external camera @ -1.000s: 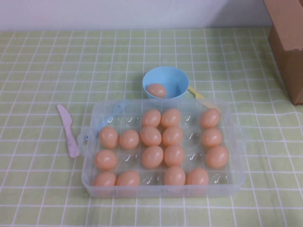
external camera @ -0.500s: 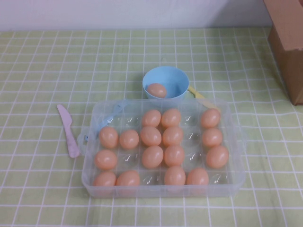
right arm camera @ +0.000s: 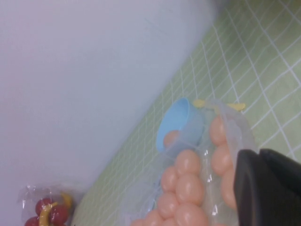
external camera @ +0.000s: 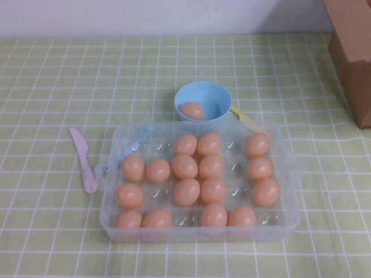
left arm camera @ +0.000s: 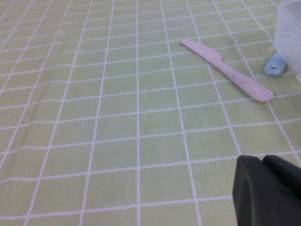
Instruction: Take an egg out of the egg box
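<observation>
The clear plastic egg box (external camera: 200,234) sits at the middle front of the table with several orange-tan eggs in its cups, such as one near the centre (external camera: 186,192). Some cups are bare. One more egg (external camera: 192,110) lies in the light-blue bowl (external camera: 203,92) just behind the box. Neither arm shows in the high view. My left gripper (left arm camera: 261,160) is shut and empty over bare cloth, left of the box's corner (left arm camera: 289,33). My right gripper (right arm camera: 258,153) is shut and empty, beside the box's right side (right arm camera: 235,127), with eggs (right arm camera: 188,162) close by.
A pink plastic knife (external camera: 84,160) lies left of the box and also shows in the left wrist view (left arm camera: 225,69). A brown cardboard box (external camera: 353,52) stands at the back right. A yellow handle (external camera: 240,114) pokes out beside the bowl. A bag of red fruit (right arm camera: 47,209) lies far off.
</observation>
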Motion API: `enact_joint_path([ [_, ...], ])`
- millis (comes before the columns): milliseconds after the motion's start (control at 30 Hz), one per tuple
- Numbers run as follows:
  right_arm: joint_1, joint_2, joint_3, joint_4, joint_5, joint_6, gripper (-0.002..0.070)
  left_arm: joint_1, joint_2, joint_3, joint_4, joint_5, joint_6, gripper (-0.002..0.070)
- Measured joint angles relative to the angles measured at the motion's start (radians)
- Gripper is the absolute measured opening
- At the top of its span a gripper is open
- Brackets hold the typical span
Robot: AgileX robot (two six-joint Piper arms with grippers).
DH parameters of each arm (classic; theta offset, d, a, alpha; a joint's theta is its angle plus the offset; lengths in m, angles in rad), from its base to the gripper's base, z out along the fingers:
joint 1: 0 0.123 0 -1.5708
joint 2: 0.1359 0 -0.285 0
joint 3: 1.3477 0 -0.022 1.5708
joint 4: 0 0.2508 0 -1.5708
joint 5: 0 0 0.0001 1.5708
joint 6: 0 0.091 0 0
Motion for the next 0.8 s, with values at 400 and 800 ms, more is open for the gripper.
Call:
enact_joint_path([
  [400, 0.0, 0.013, -0.037, -0.016, 0.096, -0.155, -0.0017, 0.0, 0.0, 0.0, 0.0, 0.0, 0.0, -0.0003],
  [800, 0.0, 0.588, -0.581, -0.547, 0.606, -0.245, -0.0017, 0.0, 0.0, 0.0, 0.0, 0.0, 0.0, -0.0003],
])
